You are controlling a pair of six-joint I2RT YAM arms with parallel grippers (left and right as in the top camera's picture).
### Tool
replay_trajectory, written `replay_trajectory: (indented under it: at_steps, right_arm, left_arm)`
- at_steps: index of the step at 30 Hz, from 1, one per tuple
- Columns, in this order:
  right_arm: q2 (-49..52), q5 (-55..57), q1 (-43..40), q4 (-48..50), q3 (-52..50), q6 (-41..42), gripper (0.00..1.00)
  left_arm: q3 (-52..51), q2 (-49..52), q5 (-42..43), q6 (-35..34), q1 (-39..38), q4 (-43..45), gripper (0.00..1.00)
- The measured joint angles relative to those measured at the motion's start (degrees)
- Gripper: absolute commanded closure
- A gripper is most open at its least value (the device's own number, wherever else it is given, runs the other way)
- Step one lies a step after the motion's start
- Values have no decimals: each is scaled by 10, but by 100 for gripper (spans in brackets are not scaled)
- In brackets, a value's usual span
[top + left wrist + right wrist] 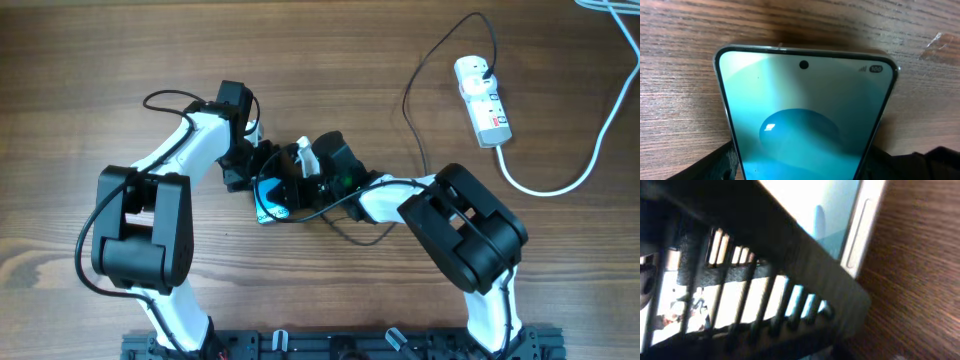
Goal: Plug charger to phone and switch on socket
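The phone [268,208] is tilted at mid-table, its teal screen [805,120] facing up. My left gripper [256,172] straddles it, and a dark finger [715,162] rests against each long edge. From the right, my right gripper [298,185] hovers over the same phone. In the right wrist view, a blurred ribbed finger [790,265] crosses the phone's side edge [860,230], and its jaws do not show. The black charger cable [407,110] runs from the white socket [483,100] towards my right arm. Its tip is hidden.
A thick white cord [590,150] loops from the socket off the far right edge. Both arm bases [330,345] stand at the near edge. Bare wood lies at the left and the far side.
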Motion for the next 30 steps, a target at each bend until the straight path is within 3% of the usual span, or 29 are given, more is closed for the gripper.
replay_trajectory:
  at_steps: [3,5,15,22,26,30]
  right_arm:
    - [3,-6,2,8,0,7,96]
    - [2,-17,1,12,0,27,96]
    - [0,-28,-6,21,0,38,96]
    - [15,-106,-31,74,-15,68,96]
    - [26,-162,-60,179,-25,130,96]
    - [32,-236,-83,392,-31,257,96]
  left_arm:
    - [0,0,8,-1,0,0,9]
    - [0,0,12,-7,0,1,0]
    - [1,-2,26,-21,4,1,1]
    - [-6,-14,60,2,3,12,8]
    - [-7,-51,79,18,3,26,13]
    - [-7,-137,99,28,6,31,18]
